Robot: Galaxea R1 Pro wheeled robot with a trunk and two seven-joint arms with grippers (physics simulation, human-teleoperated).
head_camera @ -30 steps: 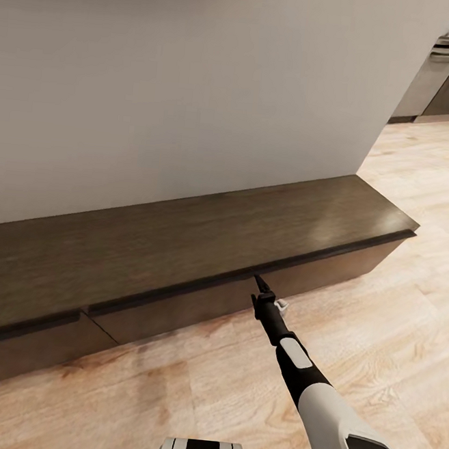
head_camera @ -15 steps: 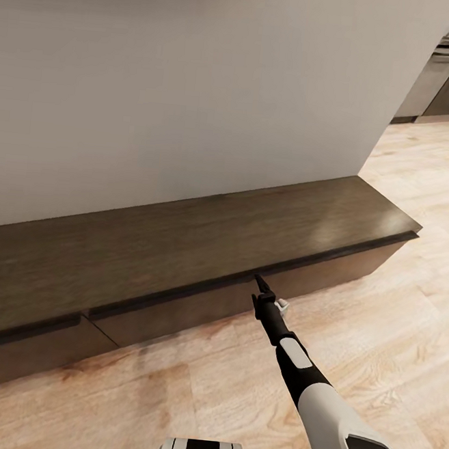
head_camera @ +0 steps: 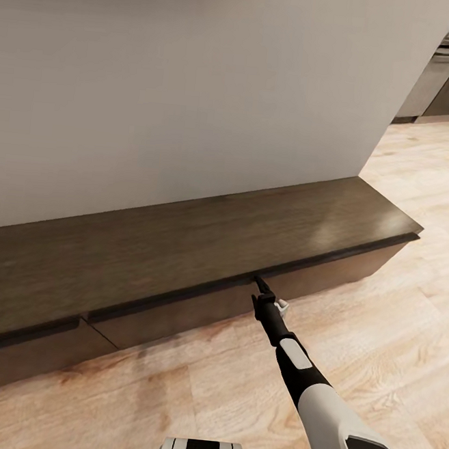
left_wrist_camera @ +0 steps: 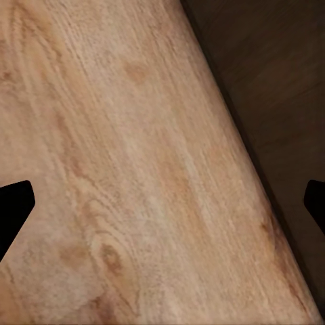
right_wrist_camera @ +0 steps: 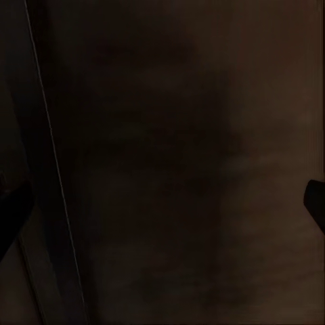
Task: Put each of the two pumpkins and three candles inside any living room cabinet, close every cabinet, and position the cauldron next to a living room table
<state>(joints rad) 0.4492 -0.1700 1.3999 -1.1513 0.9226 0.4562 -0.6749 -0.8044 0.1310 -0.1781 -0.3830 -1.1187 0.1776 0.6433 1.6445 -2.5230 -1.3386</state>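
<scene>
Long low dark-brown cabinet [head_camera: 181,248] runs along the foot of a plain grey wall [head_camera: 196,91], from the left edge of the head view to past centre, its right end stopping short of the kitchen units [head_camera: 448,74] far off at upper right. Drawer fronts flat, each with a long dark pull strip along its top edge; the leftmost front [head_camera: 27,353] sits flush with its neighbour, a thin seam between them. Left gripper [left_wrist_camera: 162,203] seen from its own wrist camera: two dark fingertips [left_wrist_camera: 13,206] at opposite edges, set wide apart, nothing between them, pointing down at pale wood floor [left_wrist_camera: 135,169] with the cabinet's dark base in one corner. Right arm [head_camera: 317,398] reaches forward and down from lower right of the head view, stretched nearly straight, white forearm then black wrist, the right gripper [head_camera: 260,283] tip up against the cabinet front just under the drawer's pull strip, about mid-length. Its wrist camera shows dark wood close up [right_wrist_camera: 176,162], a fingertip [right_wrist_camera: 315,200] at each edge, spread wide, gripping nothing.
</scene>
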